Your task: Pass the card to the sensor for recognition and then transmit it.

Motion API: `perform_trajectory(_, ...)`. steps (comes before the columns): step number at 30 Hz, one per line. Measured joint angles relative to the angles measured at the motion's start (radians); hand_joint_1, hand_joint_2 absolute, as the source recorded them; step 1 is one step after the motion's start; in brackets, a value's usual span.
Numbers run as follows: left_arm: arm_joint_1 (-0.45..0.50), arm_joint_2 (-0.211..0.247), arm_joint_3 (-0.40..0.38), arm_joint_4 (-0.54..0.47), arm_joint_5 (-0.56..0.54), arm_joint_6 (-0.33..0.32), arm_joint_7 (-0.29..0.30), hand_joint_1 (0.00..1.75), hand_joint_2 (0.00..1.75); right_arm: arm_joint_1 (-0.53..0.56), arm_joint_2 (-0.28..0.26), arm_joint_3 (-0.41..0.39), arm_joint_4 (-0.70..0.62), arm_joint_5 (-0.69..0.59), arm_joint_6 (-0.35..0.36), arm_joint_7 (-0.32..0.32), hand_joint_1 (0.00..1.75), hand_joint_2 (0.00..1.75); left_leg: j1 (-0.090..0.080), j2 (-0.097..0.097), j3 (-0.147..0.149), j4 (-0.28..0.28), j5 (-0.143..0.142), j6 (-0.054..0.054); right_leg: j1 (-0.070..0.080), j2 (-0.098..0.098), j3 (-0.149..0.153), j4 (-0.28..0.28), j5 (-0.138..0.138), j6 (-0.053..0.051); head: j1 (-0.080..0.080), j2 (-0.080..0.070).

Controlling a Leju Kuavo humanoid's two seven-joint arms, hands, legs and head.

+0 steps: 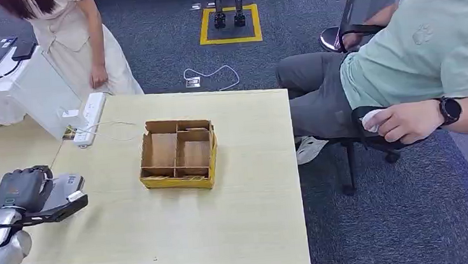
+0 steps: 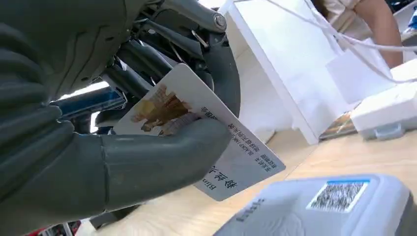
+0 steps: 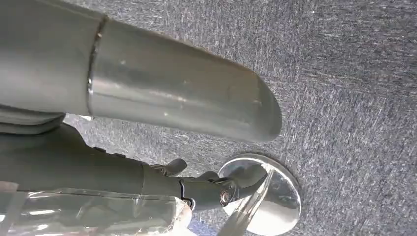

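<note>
A divided cardboard box [image 1: 178, 153] sits mid-table [image 1: 247, 233]; at the left edge, the left hand [image 1: 24, 188] pinches a white card [image 2: 206, 142] (printed picture, text) just above the grey sensor [image 2: 334, 206]. Right hand's state: open.

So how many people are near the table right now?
2. One person stands at the table's far left corner; another person sits in a chair off its right side. Others may be out of frame.

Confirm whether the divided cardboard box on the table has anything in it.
No. In the head view the cardboard box shows only bare compartments.
</note>
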Motion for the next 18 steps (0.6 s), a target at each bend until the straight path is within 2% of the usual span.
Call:
perform_trajectory(3, 0.027, 0.004, 0.004, -0.024, 0.015, -0.019, -0.017, 1.75, 1.75, 0.005, 0.0, 0.0, 0.0, -0.002, -0.001, 0.0, 0.0, 0.0, 0.0, 0.0, 0.0, 0.0, 0.0, 0.0, 0.0, 0.0, 0.0, 0.0, 0.0, 0.0, 0.0, 0.0)
perform_trajectory(18, 0.065, 0.016, 0.018, -0.071, 0.02, -0.077, -0.016, 1.75, 1.75, 0.007, -0.001, 0.0, 0.0, -0.005, -0.004, -0.002, 0.0, 0.0, 0.0, 0.0, 0.0, 0.0, 0.0, 0.0, 0.0, 0.0, 0.0, 0.0, 0.0, 0.0, 0.0, 0.0)
